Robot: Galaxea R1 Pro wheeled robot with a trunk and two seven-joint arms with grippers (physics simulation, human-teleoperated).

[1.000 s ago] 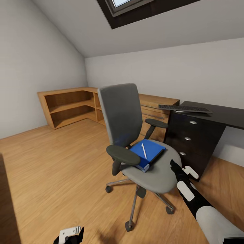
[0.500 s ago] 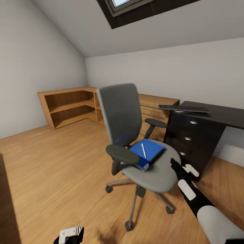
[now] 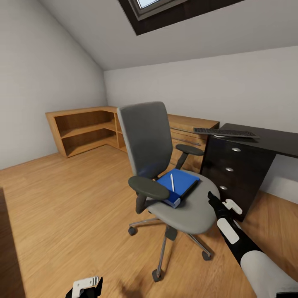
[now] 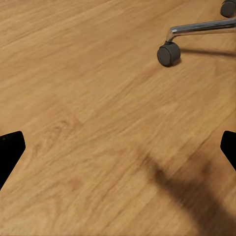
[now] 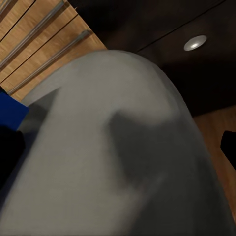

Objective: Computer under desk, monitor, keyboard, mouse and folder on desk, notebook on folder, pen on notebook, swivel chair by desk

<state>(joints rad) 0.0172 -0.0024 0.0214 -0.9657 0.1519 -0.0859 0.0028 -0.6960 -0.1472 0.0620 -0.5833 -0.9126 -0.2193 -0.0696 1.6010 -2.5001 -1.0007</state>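
The grey swivel chair point(image 3: 149, 140) stands on the wood floor, left of the black desk point(image 3: 265, 138) and its drawer pedestal point(image 3: 231, 174). A blue folder point(image 3: 182, 184) lies on the seat with a pale pen point(image 3: 172, 182) on top. On the desk's left end rests the black keyboard point(image 3: 225, 133). My right gripper point(image 3: 221, 202) is open at the seat's right edge, and the grey seat point(image 5: 113, 162) looms between its fingertips. Low near the floor my left gripper point(image 3: 85, 286) is open and holds nothing; a chair caster point(image 4: 168, 53) is ahead of it.
A light wooden shelf unit point(image 3: 82, 128) runs along the far left wall into a wooden drawer cabinet point(image 3: 194, 126) behind the chair. The ceiling slopes down with a skylight point(image 3: 153, 6). Open wood floor point(image 3: 66, 207) spreads to the left.
The chair, with the folder and pen on it, has turned and shifted slightly to the left. My right gripper has stayed at the seat's edge, moving up a little. The left gripper has not moved.
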